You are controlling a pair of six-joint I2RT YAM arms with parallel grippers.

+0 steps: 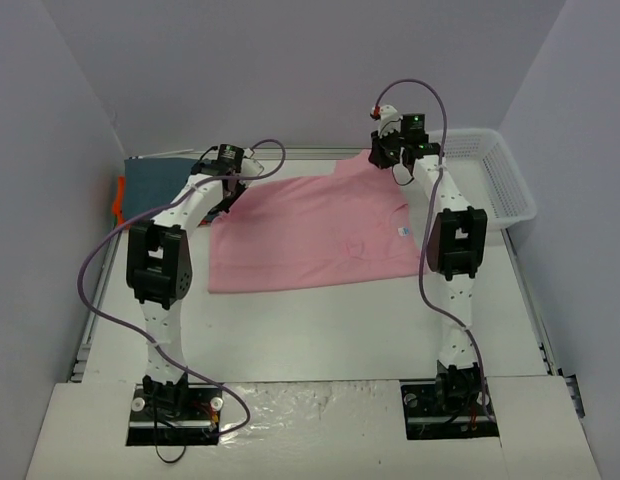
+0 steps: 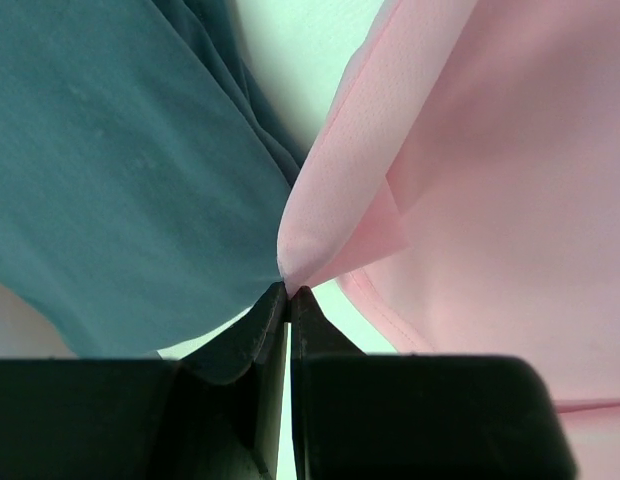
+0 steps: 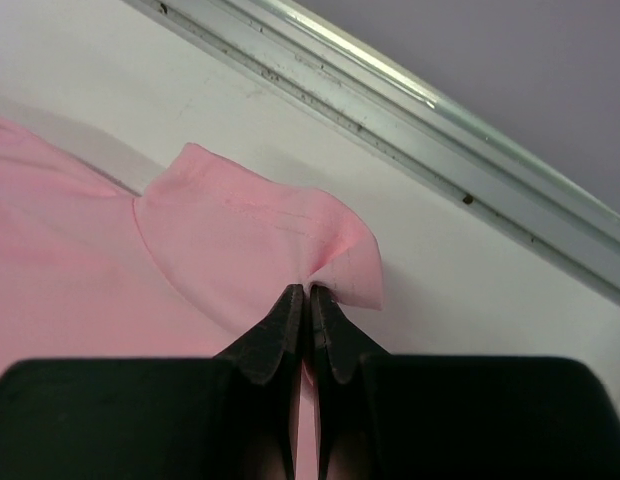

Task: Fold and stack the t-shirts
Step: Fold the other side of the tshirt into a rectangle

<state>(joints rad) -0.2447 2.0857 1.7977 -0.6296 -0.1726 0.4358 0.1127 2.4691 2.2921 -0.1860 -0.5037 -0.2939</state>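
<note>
A: So where is the open room on the white table?

B: Mostly nearer than the pink t-shirt. A broad strip of tabletop runs from its near hem to the arm bases. Just past its far edge, a metal rail bounds the surface.

A: And the shirt itself?

B: It is smooth, soft cloth, spread flat and roughly rectangular, with both far corners puckered upward. Right of it sits a white mesh basket. Left of it lies the slate blue-grey t-shirt, their edges nearly meeting, and an orange t-shirt peeps out farther left.

A: The grippers?

B: The left gripper is pinched tight on the pink shirt's far-left corner. The right gripper is clamped on its far-right corner, a hemmed flap.
</note>
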